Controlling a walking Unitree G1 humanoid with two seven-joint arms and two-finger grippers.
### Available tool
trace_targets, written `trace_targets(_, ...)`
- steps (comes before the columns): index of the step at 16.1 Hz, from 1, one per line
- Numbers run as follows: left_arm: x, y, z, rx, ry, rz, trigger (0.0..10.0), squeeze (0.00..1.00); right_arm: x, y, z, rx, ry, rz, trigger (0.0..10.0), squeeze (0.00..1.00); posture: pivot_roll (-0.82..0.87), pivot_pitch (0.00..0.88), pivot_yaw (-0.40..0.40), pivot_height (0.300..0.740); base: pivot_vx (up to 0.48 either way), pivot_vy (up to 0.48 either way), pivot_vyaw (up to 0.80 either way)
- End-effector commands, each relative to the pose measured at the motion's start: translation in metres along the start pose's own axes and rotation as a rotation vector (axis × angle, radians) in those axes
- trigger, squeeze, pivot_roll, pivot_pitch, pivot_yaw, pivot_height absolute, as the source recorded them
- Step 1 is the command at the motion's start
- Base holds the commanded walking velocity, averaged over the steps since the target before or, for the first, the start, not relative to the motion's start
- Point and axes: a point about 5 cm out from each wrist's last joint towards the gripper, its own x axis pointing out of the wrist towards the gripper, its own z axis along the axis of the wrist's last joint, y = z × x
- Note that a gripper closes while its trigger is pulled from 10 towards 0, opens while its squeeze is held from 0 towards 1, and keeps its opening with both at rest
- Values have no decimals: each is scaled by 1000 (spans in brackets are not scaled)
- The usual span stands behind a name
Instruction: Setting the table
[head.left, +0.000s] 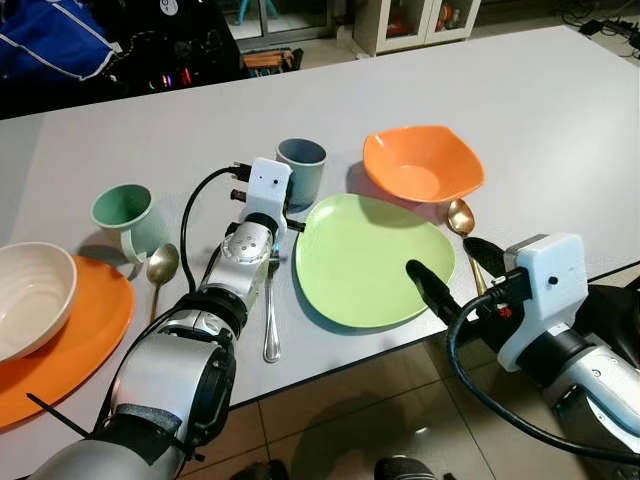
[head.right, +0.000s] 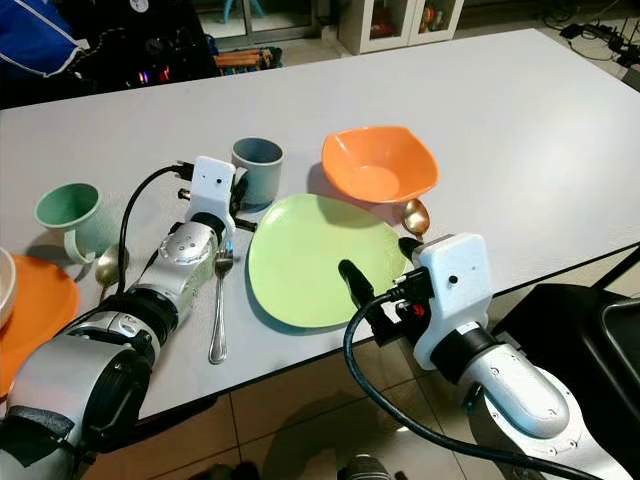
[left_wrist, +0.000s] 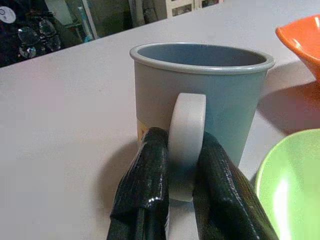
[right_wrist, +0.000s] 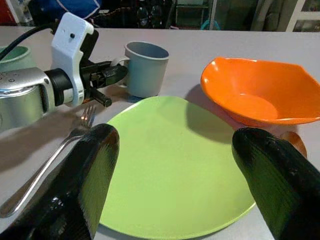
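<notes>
Left wrist view has the mug (left_wrist: 200, 95) up close: grey-blue, straight-sided and slightly tapered, with a pale rim and a thick pale handle (left_wrist: 186, 142); a small yellowish patch shows low on its side, and no writing can be read on it. The left gripper (left_wrist: 182, 170) is closed on that handle, one black finger (left_wrist: 145, 190) pressed on each side. Seen from the head, the mug (head.left: 302, 170) stands upright on the table (head.left: 560, 120), just behind the green plate (head.left: 372, 262) and left of the orange bowl (head.left: 422, 163). A fork (head.left: 271, 325) lies beside the plate under the left arm. A gold spoon (head.left: 461, 217) lies at the plate's right edge, its bowl close to the orange bowl. The right gripper (head.left: 455, 268) hovers over the plate's near right edge with its fingers spread wide, holding nothing. Farther left stand a green mug (head.left: 125, 217), a second gold spoon (head.left: 160, 268) and a white bowl (head.left: 30, 295) on an orange plate (head.left: 80, 340).
</notes>
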Motion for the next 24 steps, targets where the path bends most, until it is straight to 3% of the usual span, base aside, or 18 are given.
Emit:
trace_targets(1, 1, -1, 2, 8, 9, -9, 10000, 0, -1, 1, 2, 0, 1, 17, 10000, 0, -382, 147, 46, 740, 0, 0, 0)
trace_targets(5, 0, -2, -4, 14, 36, -20, 10000, 0, -3, 8, 2, 34, 14, 120, 10000, 0, -377, 135, 49, 740, 0, 0, 0)
trace_targets(6, 0, -2, -4, 8, 39, -31, 10000, 75, -3, 9, 2, 38, 12, 128, 10000, 0, -376, 133, 50, 740, 0, 0, 0)
trace_targets(7, 0, -2, -5, 7, 40, -31, 10000, 1000, -3, 9, 2, 40, 10, 130, 10000, 0, -375, 129, 50, 740, 0, 0, 0)
trace_targets(17, 1, 7, 0, -28, 23, -17, 10000, 1000, 5, 11, 1, 72, -5, 146, 10000, 0, -352, 93, 59, 740, 0, 0, 0)
trace_targets(23, 2, 5, 7, -70, -19, -22, 10000, 1000, 21, 7, 6, 93, -64, 139, 10000, 0, -313, 30, 78, 740, 0, 0, 0)
trace_targets(24, 3, 6, 10, -82, -33, -20, 10000, 0, 23, 6, 7, 92, -75, 138, 10000, 0, -306, 14, 81, 740, 0, 0, 0)
